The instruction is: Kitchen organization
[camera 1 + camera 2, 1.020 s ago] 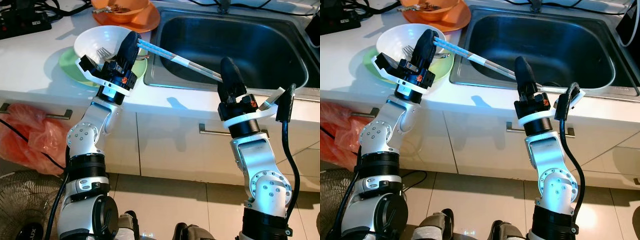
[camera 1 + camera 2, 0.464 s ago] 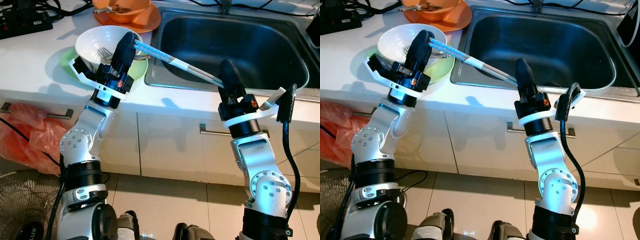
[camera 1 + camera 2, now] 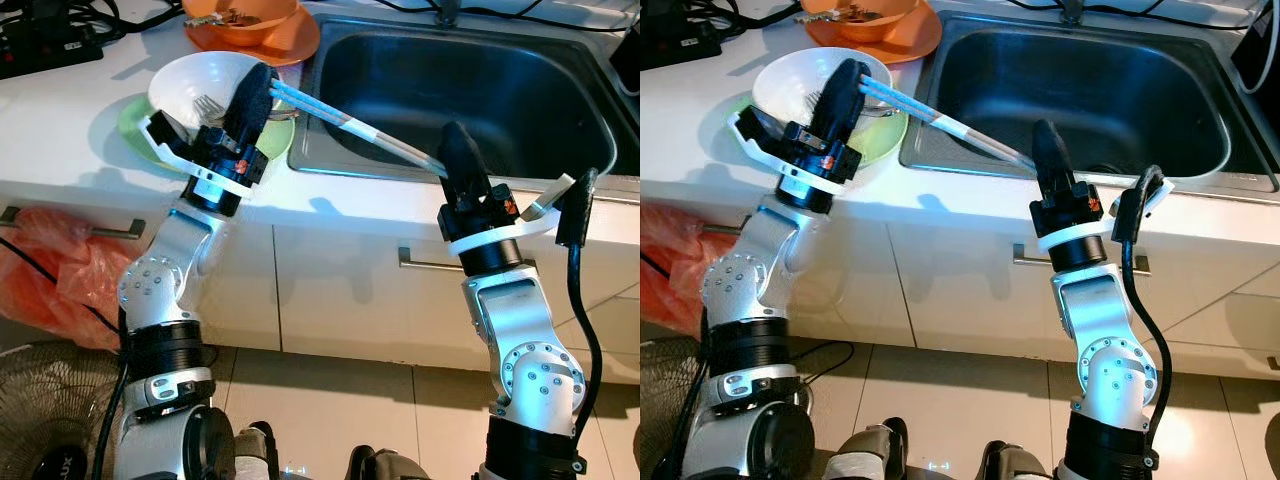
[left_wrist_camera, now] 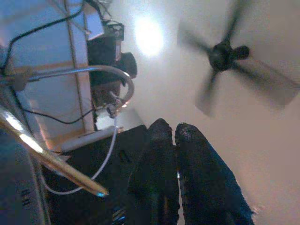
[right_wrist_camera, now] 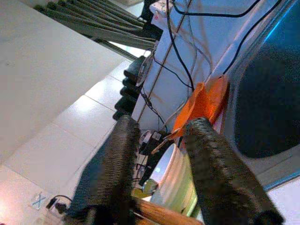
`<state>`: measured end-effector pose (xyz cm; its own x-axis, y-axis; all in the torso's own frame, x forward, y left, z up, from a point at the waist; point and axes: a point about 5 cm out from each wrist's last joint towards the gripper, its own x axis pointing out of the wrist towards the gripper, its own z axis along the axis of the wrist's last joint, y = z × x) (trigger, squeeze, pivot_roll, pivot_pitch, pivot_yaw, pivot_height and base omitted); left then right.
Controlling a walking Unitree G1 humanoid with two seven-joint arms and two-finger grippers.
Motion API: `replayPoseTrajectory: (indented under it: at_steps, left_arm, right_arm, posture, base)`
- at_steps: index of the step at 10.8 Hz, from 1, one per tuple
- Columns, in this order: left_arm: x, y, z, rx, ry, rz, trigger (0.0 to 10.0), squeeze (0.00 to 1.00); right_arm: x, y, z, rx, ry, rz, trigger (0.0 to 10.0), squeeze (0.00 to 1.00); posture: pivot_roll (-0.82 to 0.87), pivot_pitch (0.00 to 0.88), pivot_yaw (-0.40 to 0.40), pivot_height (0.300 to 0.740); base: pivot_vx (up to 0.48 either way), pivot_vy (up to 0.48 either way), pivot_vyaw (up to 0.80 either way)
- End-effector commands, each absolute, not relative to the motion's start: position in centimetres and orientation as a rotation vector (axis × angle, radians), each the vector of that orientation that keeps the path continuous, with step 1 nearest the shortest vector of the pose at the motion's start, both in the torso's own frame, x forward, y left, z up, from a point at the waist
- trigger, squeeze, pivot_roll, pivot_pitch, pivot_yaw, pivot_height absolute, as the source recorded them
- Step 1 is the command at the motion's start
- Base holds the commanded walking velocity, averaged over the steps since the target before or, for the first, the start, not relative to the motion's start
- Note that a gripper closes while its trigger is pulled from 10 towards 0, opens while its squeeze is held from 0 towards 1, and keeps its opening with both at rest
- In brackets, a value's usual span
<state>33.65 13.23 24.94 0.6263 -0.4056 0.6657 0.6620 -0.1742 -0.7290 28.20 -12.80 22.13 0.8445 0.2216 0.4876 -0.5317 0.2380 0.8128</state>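
Over the last second the left gripper (image 3: pixel 258 92) has lifted a little and swung further over the white bowl (image 3: pixel 200 90), and in the last half second it has barely moved, so the handover of the chopsticks (image 3: pixel 350 127) looks to have reached its hold point, not a release. The chopsticks are a pale pair with a white band near the middle, running as a shallow diagonal across the near left corner of the sink (image 3: pixel 470 85). One end sits at the left gripper above the bowl's sink-side rim, the other at the right gripper (image 3: pixel 457 158) over the sink's front edge. The left gripper's fingers (image 4: pixel 161 159) are pressed together in the wrist view, clenched on the chopsticks' upper end as the head views suggest. The right gripper's fingers (image 5: pixel 117 159) stand apart with a wooden tip between their bases, so it seems to cradle the lower end rather than pinch it. A fork (image 3: pixel 207 103) lies inside the bowl, which rests on a green plate (image 3: pixel 135 125) left of the sink. An orange bowl (image 3: pixel 245 15) on an orange plate sits behind, toward the sink's far left corner. Judging by this, the chopsticks are not yet put away.
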Motion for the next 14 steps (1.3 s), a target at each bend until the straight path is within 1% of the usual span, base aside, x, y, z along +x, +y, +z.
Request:
replayPoseTrajectory:
  at_steps: [1, 3, 4, 5, 6, 7, 8, 10, 13, 14]
  left_arm:
    - [34.0, 13.7, 25.2, -1.469, -0.218, -0.954, 10.0, 0.0]
    - [34.6, 12.8, 24.9, -1.488, -0.215, -0.917, 10.0, 0.0]
    - [34.6, 13.1, 24.7, -1.495, -0.211, -0.927, 10.0, 0.0]
    - [34.6, 13.5, 24.4, -1.501, -0.204, -0.929, 10.0, 0.0]
    - [34.7, 13.9, 24.4, -1.504, -0.201, -0.932, 10.0, 0.0]
    - [34.8, 13.8, 24.6, -1.505, -0.204, -0.936, 10.0, 0.0]
    - [35.0, 13.5, 24.9, -1.506, -0.204, -0.936, 10.0, 0.0]
    - [34.5, 12.0, 25.0, -1.503, -0.195, -0.97, 10.0, 0.0]
    - [33.3, 12.4, 25.2, -1.483, -0.195, -1.045, 10.0, 0.0]
    - [33.2, 12.8, 25.3, -1.481, -0.196, -1.051, 10.0, 0.95]
  right_arm:
    - [27.6, -12.7, 22.2, 1.24, -0.309, 0.539, 0.0, 0.0]
    - [27.6, -12.7, 22.3, 1.243, -0.308, 0.544, 0.0, 0.0]
    - [27.5, -12.7, 22.3, 1.244, -0.305, 0.552, 0.0, 0.0]
    - [27.5, -12.6, 22.3, 1.24, -0.301, 0.557, 4.0, 0.0]
    - [27.5, -12.5, 22.3, 1.237, -0.299, 0.562, 10.0, 0.0]
    - [27.5, -12.5, 22.4, 1.238, -0.302, 0.565, 6.8, 0.0]
    - [27.5, -12.5, 22.4, 1.246, -0.305, 0.574, 0.0, 0.0]
    - [27.4, -12.5, 22.5, 1.25, -0.305, 0.576, 0.0, 0.0]
    - [27.3, -12.5, 22.5, 1.257, -0.308, 0.582, 0.0, 0.0]
    - [27.3, -12.5, 22.5, 1.259, -0.308, 0.583, 0.0, 0.0]
  posture:
    - [0.07, 0.183, -0.045, 0.74]
    - [0.07, 0.183, -0.047, 0.74]
    - [0.07, 0.184, -0.046, 0.74]
    - [0.07, 0.184, -0.046, 0.74]
    - [0.07, 0.183, -0.047, 0.74]
    - [0.07, 0.184, -0.047, 0.74]
    - [0.07, 0.184, -0.047, 0.74]
    - [0.07, 0.183, -0.046, 0.74]
    - [0.07, 0.184, -0.044, 0.74]
    - [0.07, 0.184, -0.045, 0.74]
  base:
    - [0.0, 0.0, 0.0]
    - [0.0, 0.0, 0.0]
    - [0.0, 0.0, 0.0]
    - [0.0, 0.0, 0.0]
    - [0.0, 0.0, 0.0]
    - [0.0, 0.0, 0.0]
    - [0.0, 0.0, 0.0]
    - [0.0, 0.0, 0.0]
    - [0.0, 0.0, 0.0]
    - [0.0, 0.0, 0.0]
